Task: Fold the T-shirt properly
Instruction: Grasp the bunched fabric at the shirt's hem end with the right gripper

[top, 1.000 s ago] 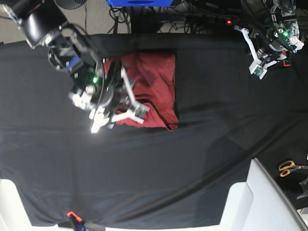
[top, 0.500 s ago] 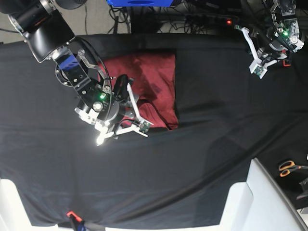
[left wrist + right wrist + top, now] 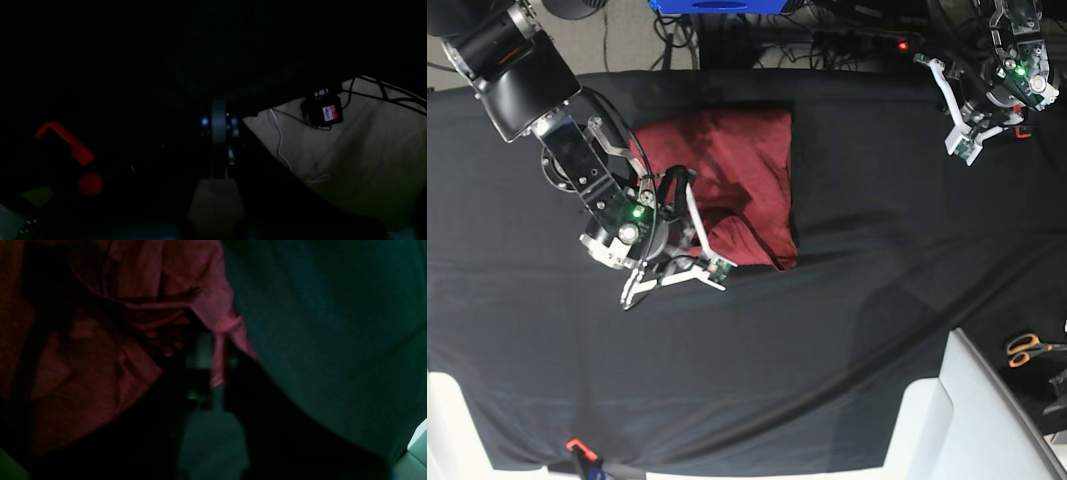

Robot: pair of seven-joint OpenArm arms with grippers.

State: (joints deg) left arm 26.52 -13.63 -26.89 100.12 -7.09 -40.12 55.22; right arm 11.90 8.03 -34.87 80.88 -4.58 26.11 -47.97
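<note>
Our right gripper (image 3: 218,363) is closing its fingers at the near corner of the T-shirt (image 3: 737,170); the rest spreads away beyond them. Our left gripper (image 3: 962,140), fingers together, is well apart.
</note>
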